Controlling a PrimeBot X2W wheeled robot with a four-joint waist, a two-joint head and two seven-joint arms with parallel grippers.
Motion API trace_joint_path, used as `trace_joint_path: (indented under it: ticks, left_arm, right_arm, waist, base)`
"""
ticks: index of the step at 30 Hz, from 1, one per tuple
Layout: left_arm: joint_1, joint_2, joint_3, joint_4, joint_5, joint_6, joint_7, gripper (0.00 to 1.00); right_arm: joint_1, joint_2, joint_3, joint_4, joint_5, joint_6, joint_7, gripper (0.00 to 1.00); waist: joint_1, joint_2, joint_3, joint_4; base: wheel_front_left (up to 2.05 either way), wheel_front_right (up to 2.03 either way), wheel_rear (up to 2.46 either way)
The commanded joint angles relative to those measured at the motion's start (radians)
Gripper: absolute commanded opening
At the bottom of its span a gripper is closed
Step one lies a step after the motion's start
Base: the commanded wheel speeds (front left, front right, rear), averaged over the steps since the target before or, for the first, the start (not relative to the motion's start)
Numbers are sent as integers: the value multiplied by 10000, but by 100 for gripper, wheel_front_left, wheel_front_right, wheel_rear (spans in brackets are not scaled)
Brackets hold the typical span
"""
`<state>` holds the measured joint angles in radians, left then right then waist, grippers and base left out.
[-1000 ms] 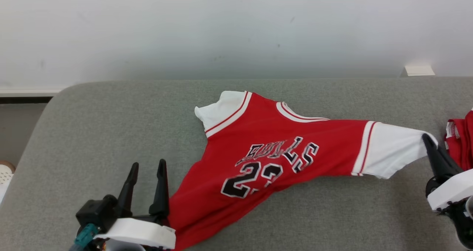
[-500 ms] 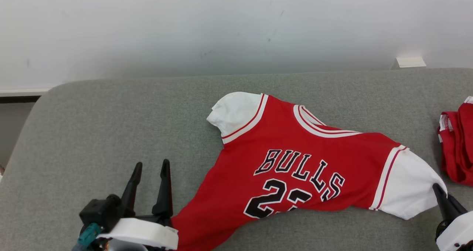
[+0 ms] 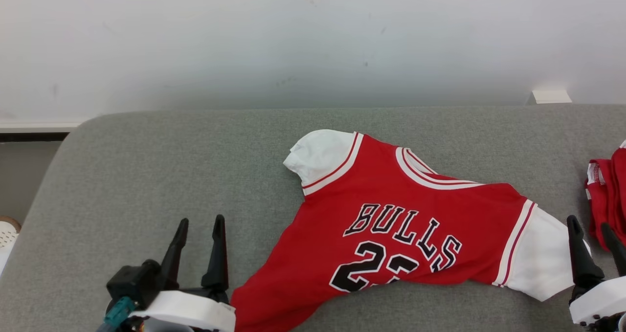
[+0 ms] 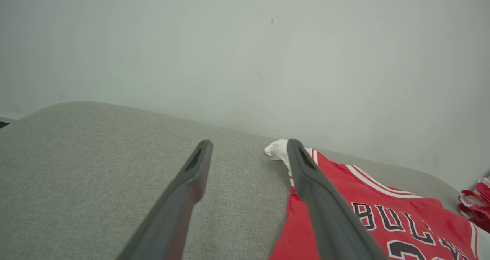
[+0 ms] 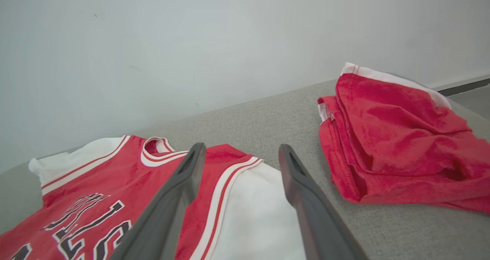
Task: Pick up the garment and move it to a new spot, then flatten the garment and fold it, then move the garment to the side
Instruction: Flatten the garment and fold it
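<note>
Grey cushion (image 3: pixel 146 166), red jersey (image 3: pixel 391 190) lettered BULLS, left tool (image 3: pixel 201 219) apart, right tool (image 3: pixel 588 222) apart, both empty.

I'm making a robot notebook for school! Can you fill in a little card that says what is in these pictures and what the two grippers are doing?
Surface: grey woven fabric cushion, with a pale wall behind
Garment: red basketball jersey with white sleeves and black lettering, front up, spread out but wrinkled, not folded
Other item: crumpled red cloth with white trim, on the robot's right, apart from the jersey
Left gripper: open, empty, beside the jersey
Right gripper: open, empty, over one white sleeve
</note>
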<state>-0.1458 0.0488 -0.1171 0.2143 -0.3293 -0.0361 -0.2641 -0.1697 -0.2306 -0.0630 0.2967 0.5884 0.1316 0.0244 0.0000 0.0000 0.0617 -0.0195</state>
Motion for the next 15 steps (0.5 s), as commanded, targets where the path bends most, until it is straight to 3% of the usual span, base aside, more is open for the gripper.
trace_joint_path:
  ticks: [1, 8, 15]
  left_arm:
    - [43, 38, -8, 32, 22, -44, 1, 100]
    - [-6, 36, -113, 92, -10, -21, 1, 100]
    - [-683, 84, -637, 824, 234, -355, 113, 100]
  right_arm:
    - [280, 152, -18, -118, -146, -21, -107, 100]
    - [577, 573, 140, -475, -345, -21, -159, 100]
    - [352, 593, 357, -569, -307, -21, -507, 100]
  waist:
    - [0, 0, -46, 47]
    - [0, 0, -37, 106]
    - [0, 0, 114, 43]
  base:
    - [0, 0, 0]
    - [0, 0, 0]
    - [0, 0, 0]
